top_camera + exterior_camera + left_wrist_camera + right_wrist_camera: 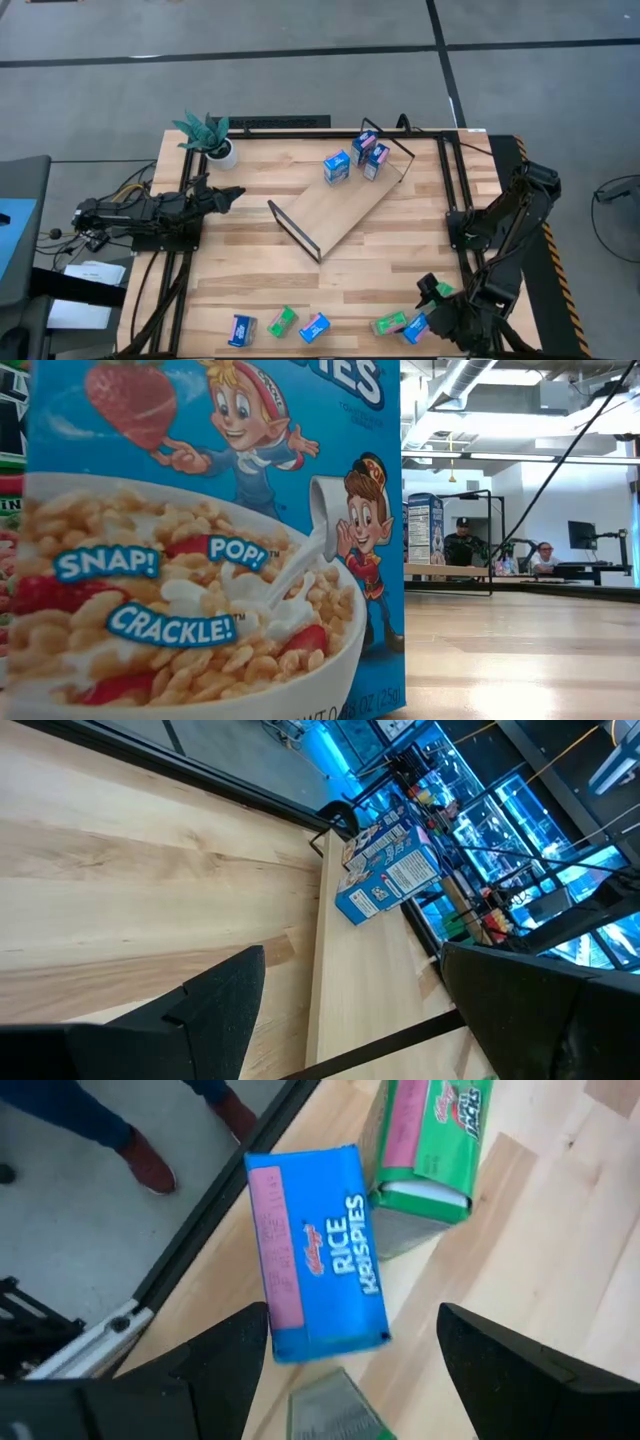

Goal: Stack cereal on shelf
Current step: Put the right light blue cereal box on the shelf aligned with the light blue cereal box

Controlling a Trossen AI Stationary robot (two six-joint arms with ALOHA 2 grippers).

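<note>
Right tool [437,312] is held open above a bright blue cardboard cereal box [318,1255] at the counter's near edge; three boxes [337,166] stand on the long light-wood shelf [335,212], several remain unstacked.

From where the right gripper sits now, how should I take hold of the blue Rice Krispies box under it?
Grip the blue box across its two long edges, coming straight down. It stands upright with its top face up, and the open right gripper already straddles its narrow width. A green box sits close beside one end, so avoid gripping end to end.
</note>
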